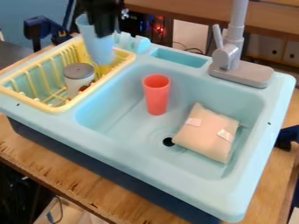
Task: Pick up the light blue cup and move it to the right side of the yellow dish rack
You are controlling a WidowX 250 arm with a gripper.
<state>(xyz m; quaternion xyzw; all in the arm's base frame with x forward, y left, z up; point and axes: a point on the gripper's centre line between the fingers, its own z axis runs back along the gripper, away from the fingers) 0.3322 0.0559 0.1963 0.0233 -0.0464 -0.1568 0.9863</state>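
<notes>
Hand (104,33) and pale blue cup (97,46) are right together over at the far corner of the yellow dish rack (58,108), and from where I'm standing that closeness is what catches the eye. The black hand hangs down across the near side of the cup's upper part, overlapping it toward the right, so the cup's body runs down below it and its mouth peeks out just to the left. The hand is closed, pinching the cup wall. The cup's long axis is close to upright but tips a little, mouth leaning to the upper left, base to the lower right, much in line with the hanging hand; whether that base bears on the rack I can't make out. Nearer me in the rack sits a white canister with a grey top (78,78), a little apart from the cup. Well off to the right of the hand, down in the light blue sink (146,167), a red cup (156,95) stands upright, and beyond it a tan cloth packet (205,134) lies beside the drain hole (168,141). The grey faucet (227,57) rises at the back, and the whole sink sits on a wooden surface (64,177).
</notes>
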